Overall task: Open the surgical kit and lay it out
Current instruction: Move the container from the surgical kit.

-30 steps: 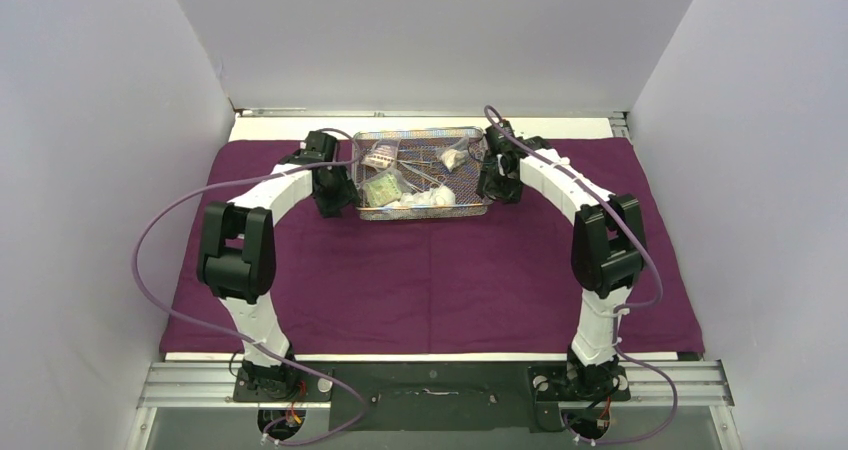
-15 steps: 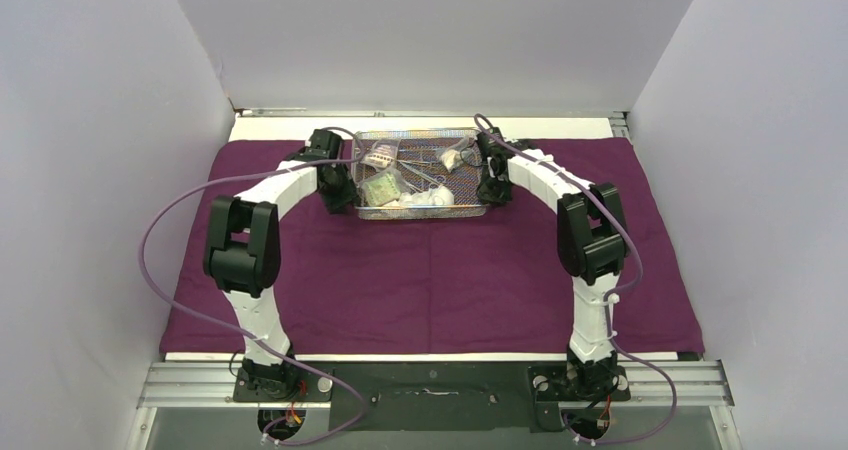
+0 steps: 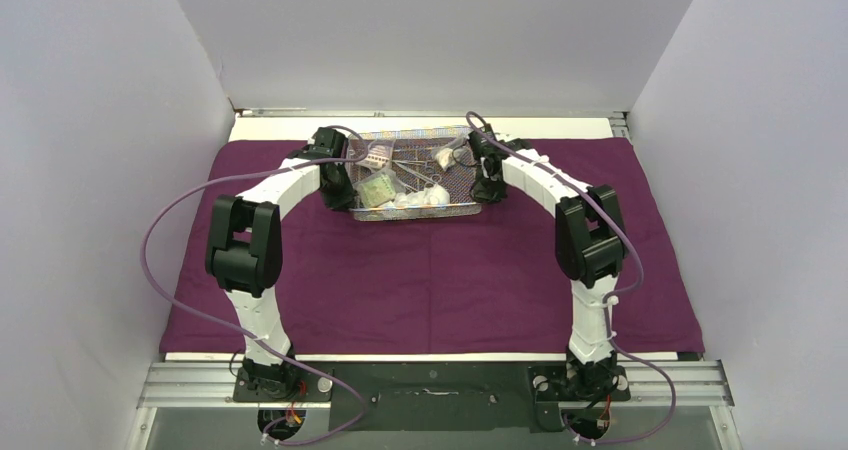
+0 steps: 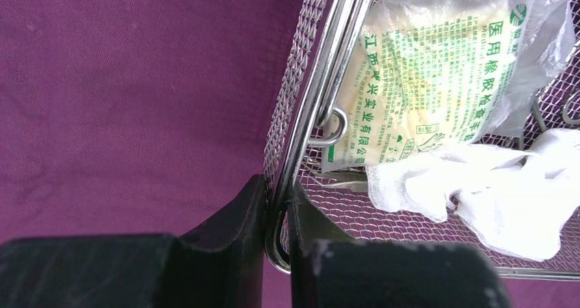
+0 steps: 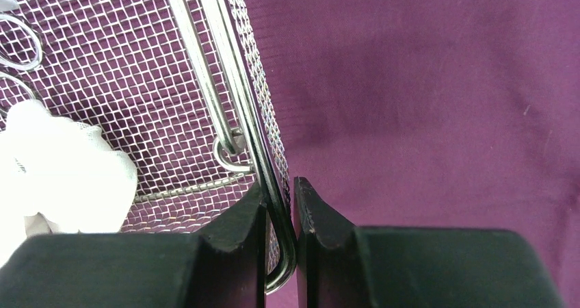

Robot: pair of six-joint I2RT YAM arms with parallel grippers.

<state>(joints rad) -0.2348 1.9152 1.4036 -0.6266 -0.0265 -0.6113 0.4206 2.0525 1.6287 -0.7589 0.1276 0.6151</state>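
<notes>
**Purple cloth (image 3: 430,290): tray (image 3: 415,215) pinched at both ends**

Left gripper (image 4: 277,195) is pressed together on the tray's left end wall. 1 finger sits outside the mesh on the cloth side and the other inside, with the wire rim caught between them. Right gripper (image 5: 279,191) grips the right end wall the same way, with the rim wire running down between its 2 fingers.

Just inside the left wall, a clear packet (image 4: 438,68) with green print leans against the mesh. White gauze (image 4: 492,191) overlaps the packet's lower edge. Near the right gripper another gauze wad lies on the tray floor, and 2 steel finger rings (image 5: 17,44) show at the edge of the right wrist view.

From above, the tray lies at the far middle of the cloth, between the 2 arms (image 3: 245,250), which arch in from the near edge. Whether it rests on the cloth or hangs just above it, I cannot tell. The cloth is spread flat over most of the table (image 3: 300,128), with pale walls (image 3: 100,120) on 3 sides.
</notes>
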